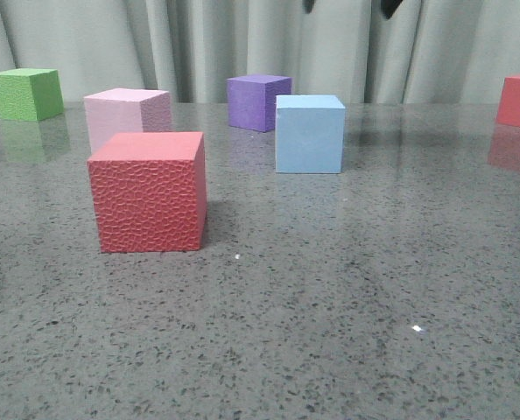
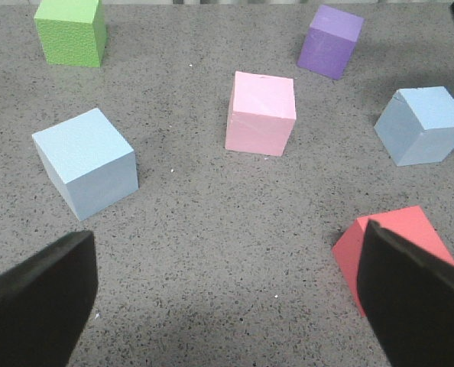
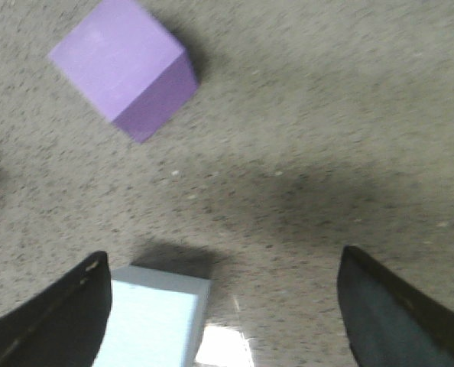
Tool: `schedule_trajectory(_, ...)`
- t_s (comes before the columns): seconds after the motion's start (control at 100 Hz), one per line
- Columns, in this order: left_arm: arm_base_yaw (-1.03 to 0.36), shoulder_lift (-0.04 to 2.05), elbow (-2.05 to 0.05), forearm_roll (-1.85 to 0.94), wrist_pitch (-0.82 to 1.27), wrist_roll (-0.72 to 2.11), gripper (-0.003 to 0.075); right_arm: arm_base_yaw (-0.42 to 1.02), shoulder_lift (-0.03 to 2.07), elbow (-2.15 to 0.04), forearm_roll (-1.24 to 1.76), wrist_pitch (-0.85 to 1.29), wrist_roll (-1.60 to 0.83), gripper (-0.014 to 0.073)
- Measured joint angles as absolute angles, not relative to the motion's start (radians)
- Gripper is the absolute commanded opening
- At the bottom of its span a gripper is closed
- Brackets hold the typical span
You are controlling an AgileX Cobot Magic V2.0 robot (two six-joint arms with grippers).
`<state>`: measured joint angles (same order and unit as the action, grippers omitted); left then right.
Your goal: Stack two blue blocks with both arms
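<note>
In the left wrist view, one blue block (image 2: 85, 160) lies near the green cube and the second blue block (image 2: 424, 125) lies to the right of the pink cube. Only the second blue block (image 1: 309, 134) appears in the front view, in front of the purple cube. My left gripper (image 2: 227, 306) is open high above bare table, well apart from both blocks. My right gripper (image 3: 227, 313) is also open and high. The blue block (image 3: 154, 321) sits below it, beside one finger (image 3: 51, 321), untouched. Two black gripper tips (image 1: 309, 5) poke in at the front view's top edge.
A red pebble-textured cube (image 1: 148, 191) stands at the front, partly hidden behind one left finger (image 2: 414, 298). Also on the speckled table (image 1: 330, 306) are a pink cube (image 1: 127, 116), a purple cube (image 1: 258, 101), a green cube (image 1: 26, 94) and another red cube (image 1: 519, 101).
</note>
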<state>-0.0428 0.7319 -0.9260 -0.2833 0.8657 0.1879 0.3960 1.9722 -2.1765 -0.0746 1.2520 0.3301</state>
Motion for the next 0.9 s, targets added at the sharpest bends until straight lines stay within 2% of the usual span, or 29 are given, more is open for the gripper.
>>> schedule_trajectory(0.43,-0.043,0.732,-0.926,-0.281,0.866,0.188,0.0652,0.211,1.843,-2.11,-0.06,1.258,0.2,0.06)
schedule_trajectory(0.9,-0.043,0.732,-0.926,-0.281,0.866,0.188,0.0652,0.053,1.568,-1.783,-0.045,1.259,0.106,0.06)
